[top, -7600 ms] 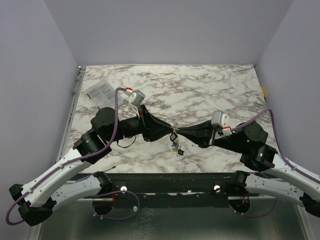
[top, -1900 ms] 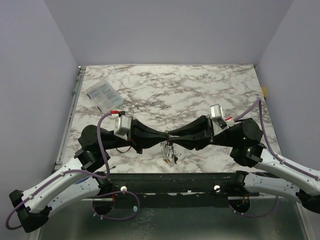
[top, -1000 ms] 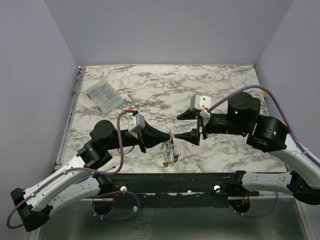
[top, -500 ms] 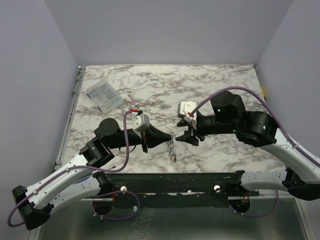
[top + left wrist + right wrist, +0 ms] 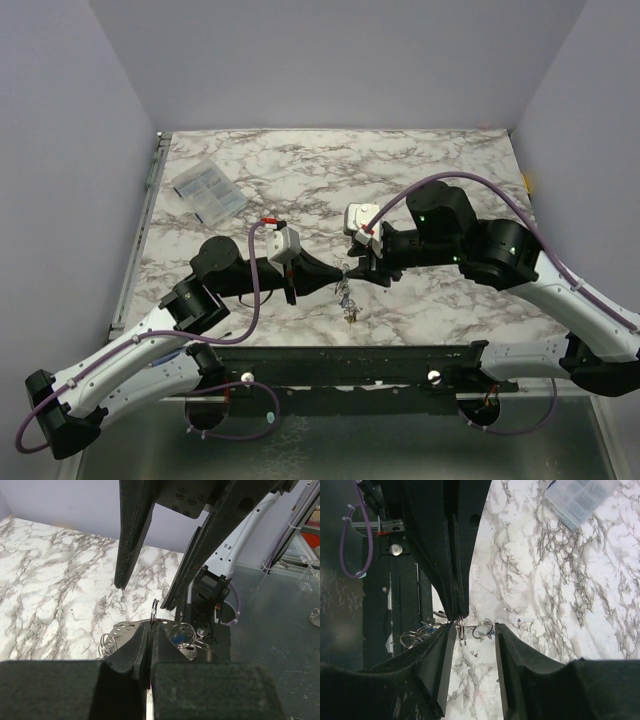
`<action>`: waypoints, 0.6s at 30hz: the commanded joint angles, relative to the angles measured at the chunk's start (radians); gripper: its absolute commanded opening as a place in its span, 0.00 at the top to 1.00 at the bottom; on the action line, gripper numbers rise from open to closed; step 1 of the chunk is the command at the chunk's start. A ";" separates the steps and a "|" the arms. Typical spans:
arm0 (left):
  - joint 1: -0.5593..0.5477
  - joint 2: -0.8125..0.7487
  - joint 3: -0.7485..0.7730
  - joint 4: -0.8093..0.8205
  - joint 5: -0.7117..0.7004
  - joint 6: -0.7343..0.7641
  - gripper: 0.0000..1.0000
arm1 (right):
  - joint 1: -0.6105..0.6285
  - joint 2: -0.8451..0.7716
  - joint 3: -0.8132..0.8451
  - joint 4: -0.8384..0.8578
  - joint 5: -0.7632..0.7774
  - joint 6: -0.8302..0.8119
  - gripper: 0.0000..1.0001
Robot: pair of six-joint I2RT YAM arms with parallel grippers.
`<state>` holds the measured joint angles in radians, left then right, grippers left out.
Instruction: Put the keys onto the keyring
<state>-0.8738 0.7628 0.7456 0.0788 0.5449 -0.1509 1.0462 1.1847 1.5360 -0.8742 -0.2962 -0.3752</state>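
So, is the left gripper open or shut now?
Shut on the keyring. In the left wrist view the fingers of the left gripper meet, with only that thin ring pinched between them.

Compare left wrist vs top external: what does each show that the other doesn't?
Left wrist only: the thin keyring pinched edge-on in the shut left gripper, the right gripper open with a finger on either side of it, and a blue key head just beyond.
Top external only: the clear packet lying at the far left of the table.
Both: the two grippers tip to tip over the table's near middle, with the keys bunched at the tips.
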 commanded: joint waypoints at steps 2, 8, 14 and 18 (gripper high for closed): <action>0.000 -0.003 0.041 0.042 -0.003 0.008 1.00 | 0.007 0.016 -0.006 -0.028 0.044 -0.013 0.57; 0.000 -0.005 0.040 0.041 0.000 0.005 1.00 | 0.006 0.027 -0.015 -0.038 0.040 -0.010 0.59; -0.001 -0.004 0.043 0.042 0.006 0.003 1.00 | 0.006 0.036 -0.010 -0.046 0.025 -0.010 0.68; 0.000 -0.004 0.042 0.042 0.007 0.004 1.00 | 0.006 0.051 -0.005 -0.055 0.010 -0.010 0.77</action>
<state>-0.8738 0.7650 0.7456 0.0765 0.5449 -0.1513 1.0462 1.2156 1.5318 -0.8909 -0.2783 -0.3809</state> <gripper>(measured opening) 0.018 0.269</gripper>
